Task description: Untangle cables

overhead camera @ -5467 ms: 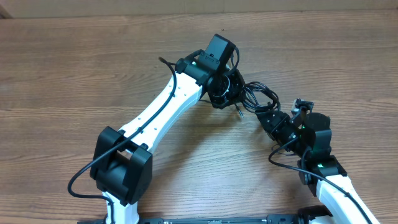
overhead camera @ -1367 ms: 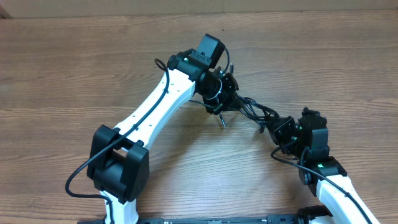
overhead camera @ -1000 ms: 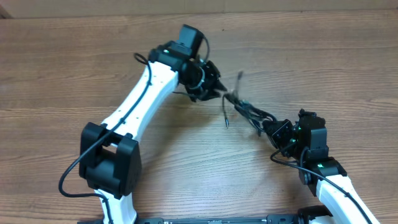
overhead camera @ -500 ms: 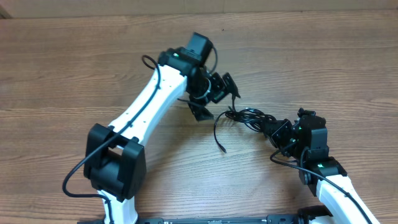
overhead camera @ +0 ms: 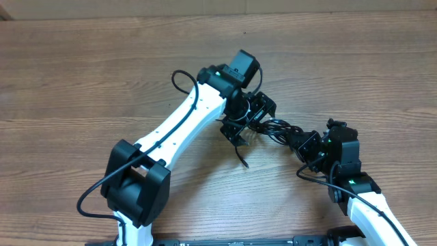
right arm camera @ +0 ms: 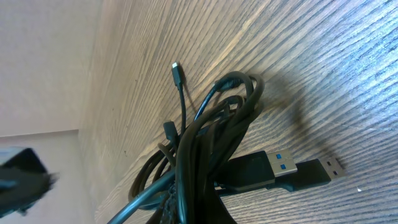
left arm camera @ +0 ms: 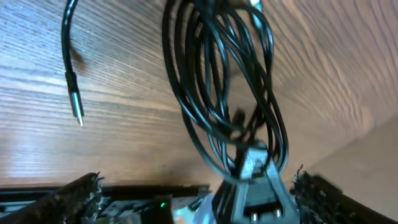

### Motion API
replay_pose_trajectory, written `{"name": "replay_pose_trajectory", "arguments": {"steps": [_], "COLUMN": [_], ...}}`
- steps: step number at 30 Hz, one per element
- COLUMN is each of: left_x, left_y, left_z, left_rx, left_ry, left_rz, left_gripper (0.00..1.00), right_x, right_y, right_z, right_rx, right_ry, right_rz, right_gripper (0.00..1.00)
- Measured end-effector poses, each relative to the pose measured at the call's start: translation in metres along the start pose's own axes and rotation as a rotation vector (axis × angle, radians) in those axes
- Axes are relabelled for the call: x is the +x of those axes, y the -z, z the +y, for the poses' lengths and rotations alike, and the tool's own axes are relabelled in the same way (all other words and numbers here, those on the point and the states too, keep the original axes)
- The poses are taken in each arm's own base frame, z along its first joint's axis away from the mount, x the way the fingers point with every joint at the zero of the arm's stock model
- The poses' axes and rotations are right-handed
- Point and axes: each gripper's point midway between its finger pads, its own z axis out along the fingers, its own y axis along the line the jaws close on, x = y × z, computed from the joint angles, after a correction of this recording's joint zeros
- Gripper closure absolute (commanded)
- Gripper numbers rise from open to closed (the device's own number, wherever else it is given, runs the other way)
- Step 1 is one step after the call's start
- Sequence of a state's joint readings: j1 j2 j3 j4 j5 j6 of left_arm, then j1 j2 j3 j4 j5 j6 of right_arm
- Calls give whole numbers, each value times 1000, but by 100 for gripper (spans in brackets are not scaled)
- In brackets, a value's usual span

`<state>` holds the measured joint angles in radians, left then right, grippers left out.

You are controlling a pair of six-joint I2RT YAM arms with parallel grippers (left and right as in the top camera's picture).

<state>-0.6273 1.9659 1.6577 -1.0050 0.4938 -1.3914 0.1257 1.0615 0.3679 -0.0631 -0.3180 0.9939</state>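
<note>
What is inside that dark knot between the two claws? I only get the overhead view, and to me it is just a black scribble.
Observer: The right wrist camera shows a USB plug with a blue insert. It is on the end of one of the cables, held up off the table.
Operator: Is the left claw holding any of it?
Observer: No. In the left wrist view its fingers stand wide apart, one on each side of the cables and clear of them.
Operator: And the other one?
Observer: The left wrist view shows the right claw pinching the near end of the cables.
</note>
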Motion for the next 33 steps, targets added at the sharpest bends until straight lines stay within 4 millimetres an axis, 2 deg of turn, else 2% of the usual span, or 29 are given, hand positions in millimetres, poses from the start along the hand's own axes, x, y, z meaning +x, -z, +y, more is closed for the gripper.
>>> {"name": "replay_pose_trajectory", "arguments": {"steps": [4, 7, 10, 13, 15, 17, 18, 19, 20, 21, 22, 29, 33], "left_x": [-4, -5, -5, -4, -4, -4, -4, -4, -5, -7, -10, -39, -70], "left_y": [-16, -25, -33, -39, -43, -48, -50, -53, -54, -54, -55, -48, -28], "left_z": [-6, -13, -10, -3, 0, 1, 0, -2, -4, -5, -4, -8, -12], "left_rx": [44, 84, 84, 66, 58, 64, 68, 83, 90, 98, 99, 120, 148], "left_ry": [8, 4, 22, 45, 57, 57, 47, 36, 33, 32, 38, 19, -26], "left_rz": [-22, -30, -30, -30, -34, -41, -47, -55, -60, -70, -85, -200, -228], "left_gripper": [0, 11, 11, 14, 30, 50, 56, 70, 76, 90, 96, 96, 96], "right_x": [0, 0, 0, 0, 0, 0, 0, 0, 0, 1, 2, 13, 22], "right_y": [0, 0, 0, 0, 0, 0, 0, 0, 0, 0, 0, 1, 1], "right_z": [0, 0, 0, 0, 0, 0, 0, 0, 0, 1, 1, 6, 5], "right_rx": [0, 0, -1, 0, -1, -1, 0, -1, -2, -5, -8, -37, -41], "right_ry": [1, 1, 1, 1, 0, 1, 1, 1, 1, 1, 1, 33, 45], "right_rz": [0, 0, 0, -1, -1, 0, 0, 0, 2, 7, 13, 75, 120], "right_gripper": [96, 96, 96, 96, 96, 96, 96, 96, 96, 96, 96, 96, 96]}}
